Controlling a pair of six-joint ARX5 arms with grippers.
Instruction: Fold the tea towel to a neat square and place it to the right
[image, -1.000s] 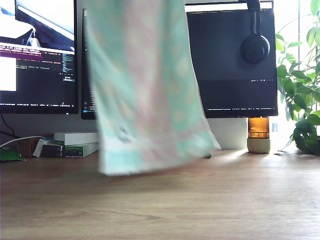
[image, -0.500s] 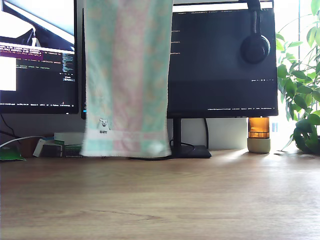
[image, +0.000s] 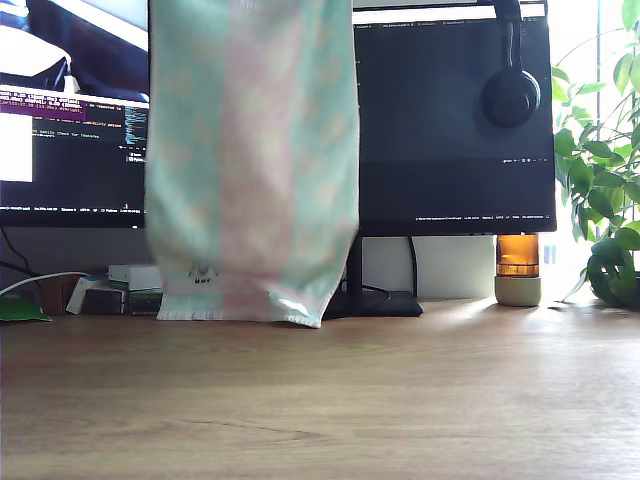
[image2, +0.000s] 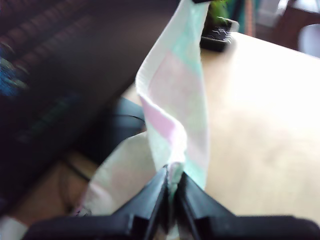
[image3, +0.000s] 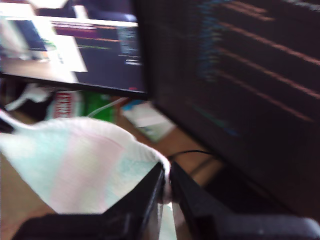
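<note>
The tea towel (image: 252, 160) hangs as a long drape in front of the two monitors (image: 455, 120), its top running out of the exterior view and its bottom hem just above or barely brushing the wooden counter (image: 400, 400); I cannot tell whether it touches. My first pincer (image2: 172, 182) has its black jaws pressed together on an edge of the cloth, which rises away from the tips in a twisted band of mint, pink and white, with the counter beyond it. My second pincer (image3: 166, 187) is likewise clamped on a bunched edge of the same towel, the fabric spreading out from the tips, and a dark monitor screen stands close past the jaws. Neither pincer nor arm shows in the exterior view, so both lie above that picture's top edge, with the towel's whole visible length hanging beneath them. Behind the lower hem of the towel, toward the exterior view's left, sits a small stack of white and green boxes (image: 135, 288); what is in them cannot be seen. Well off toward the exterior view's right, an amber lamp-like jar (image: 517, 268) stands beside a leafy plant (image: 605, 180), and headphones (image: 510, 95) hang over the monitor.
</note>
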